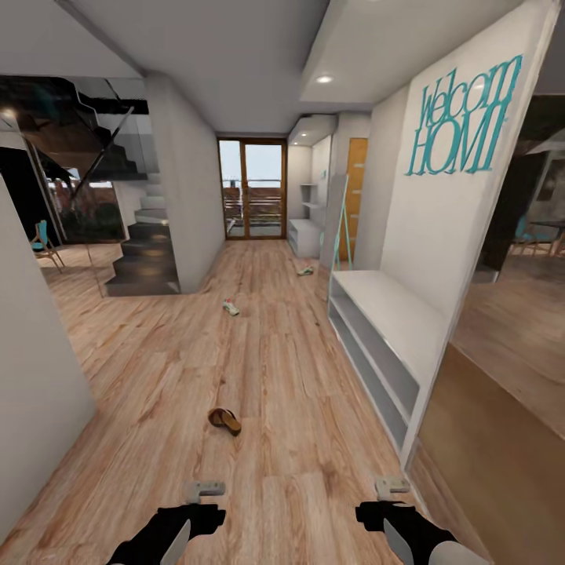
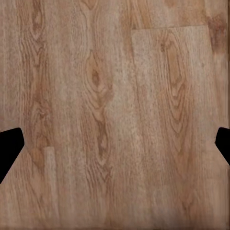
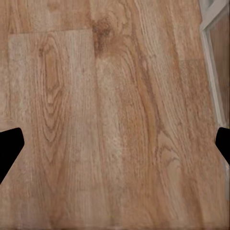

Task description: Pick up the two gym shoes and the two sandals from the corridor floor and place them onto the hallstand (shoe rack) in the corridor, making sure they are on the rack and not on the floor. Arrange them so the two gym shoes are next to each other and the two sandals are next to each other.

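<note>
Head view looks down the corridor: both arms held low and forward, left hand (image 1: pixel 205 488) and right hand (image 1: pixel 391 486) hovering over bare corridor floor (image 1: pixel 157 369), carrying nothing, likely a travel pose. Wrist views show dark fingertips (image 2: pixel 8 148) at opposite frame edges with planks between, so both hands are spread wide. One brown sandal (image 1: pixel 224 420) lies on the floor ahead, nearest the left hand. A gym shoe (image 1: pixel 231 308) lies farther on, another gym shoe (image 1: pixel 305 270) beyond it near the tall mirror (image 1: pixel 339 227). Hallstand (image 1: pixel 312 232) stands far down on the right; nearer white two-tier bench (image 1: pixel 384 329) sits beside the right arm. Second sandal not spotted. Nothing racked yet.
</note>
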You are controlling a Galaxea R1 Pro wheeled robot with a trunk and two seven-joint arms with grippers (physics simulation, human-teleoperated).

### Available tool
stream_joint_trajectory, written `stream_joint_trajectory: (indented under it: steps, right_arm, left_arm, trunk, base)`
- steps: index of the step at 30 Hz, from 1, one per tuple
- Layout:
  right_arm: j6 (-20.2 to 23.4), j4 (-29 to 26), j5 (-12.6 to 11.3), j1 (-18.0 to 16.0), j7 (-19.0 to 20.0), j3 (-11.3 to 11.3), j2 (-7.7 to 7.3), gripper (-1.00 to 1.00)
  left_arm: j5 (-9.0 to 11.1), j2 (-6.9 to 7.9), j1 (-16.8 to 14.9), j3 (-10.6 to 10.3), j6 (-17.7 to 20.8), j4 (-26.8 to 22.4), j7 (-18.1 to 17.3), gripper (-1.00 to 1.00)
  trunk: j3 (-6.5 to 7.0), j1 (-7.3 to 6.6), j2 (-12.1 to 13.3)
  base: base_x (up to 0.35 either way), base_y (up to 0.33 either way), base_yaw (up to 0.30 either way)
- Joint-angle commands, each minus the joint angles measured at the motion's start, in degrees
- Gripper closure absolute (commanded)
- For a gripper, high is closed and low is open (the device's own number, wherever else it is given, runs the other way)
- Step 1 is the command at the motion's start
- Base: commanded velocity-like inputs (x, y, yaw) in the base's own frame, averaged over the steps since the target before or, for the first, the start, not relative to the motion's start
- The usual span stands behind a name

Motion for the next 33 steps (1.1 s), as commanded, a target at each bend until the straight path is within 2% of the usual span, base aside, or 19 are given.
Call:
stream_joint_trajectory:
  steps: [1,10,33]
  right_arm:
    - [-0.01,0.00,0.00,0.00,0.01,0.00,0.00,-1.00]
    - [-0.02,0.07,0.00,0.00,0.03,0.08,0.14,-1.00]
    - [-0.11,0.25,0.07,0.00,0.04,0.09,0.68,-1.00]
  left_arm:
    - [0.00,0.00,0.01,0.01,0.00,0.00,0.00,-1.00]
    - [0.02,0.00,0.01,-0.02,-0.04,-0.05,-0.05,-1.00]
    - [0.05,0.00,0.00,-0.07,-0.01,-0.05,-0.04,-1.00]
  trunk:
    - [0.00,0.00,0.00]
    - [0.00,0.00,0.00]
    - [0.00,0.00,0.00]
  base:
    - [-0.264,-0.181,0.000]
    - [-0.280,-0.113,0.047]
    - [-0.029,-0.005,0.272]
